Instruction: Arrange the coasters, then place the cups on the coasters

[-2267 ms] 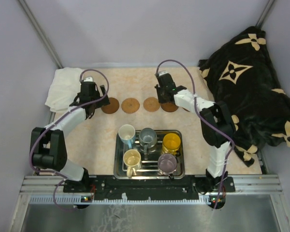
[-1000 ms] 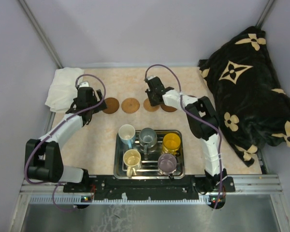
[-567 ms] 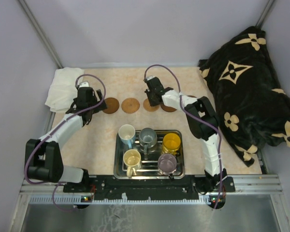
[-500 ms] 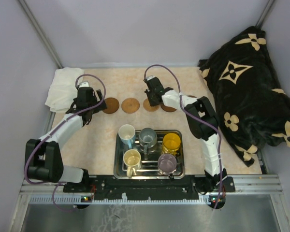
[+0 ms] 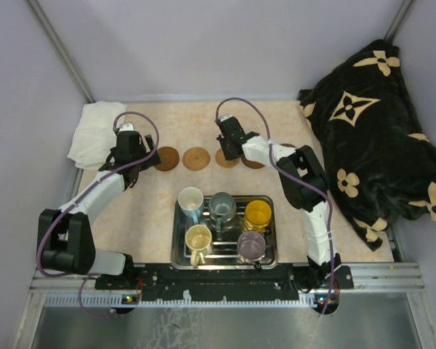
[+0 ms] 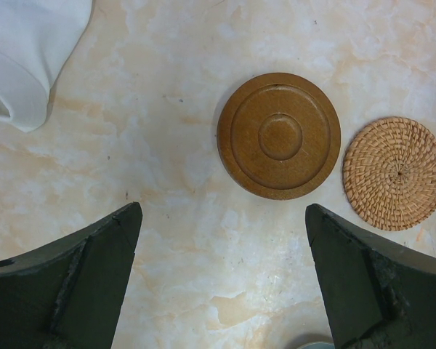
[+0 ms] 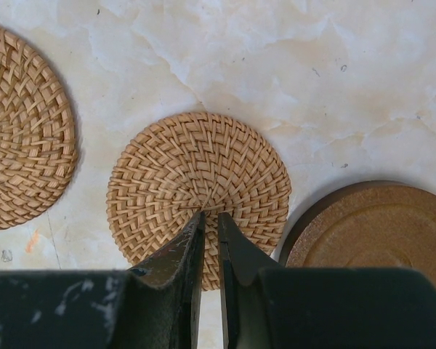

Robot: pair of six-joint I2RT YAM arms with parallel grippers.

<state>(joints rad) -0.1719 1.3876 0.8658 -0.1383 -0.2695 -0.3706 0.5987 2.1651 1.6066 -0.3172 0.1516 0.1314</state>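
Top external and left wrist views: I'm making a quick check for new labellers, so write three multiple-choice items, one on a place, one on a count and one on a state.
1. Relative to the row of coasters, the cups sit:
A on the robot's side of it; B beyond it; C in the row itself.
2. How many cups are there?
A three; B four; C five.
3. The left gripper is:
A shut on a cup; B wide open and empty; C shut on a coaster.

Answers:
1 A: all the cups stand in the steel tray, below the row in the top view.
2 C: five mugs fill that tray.
3 B: its fingers stand far apart with only tabletop between them.
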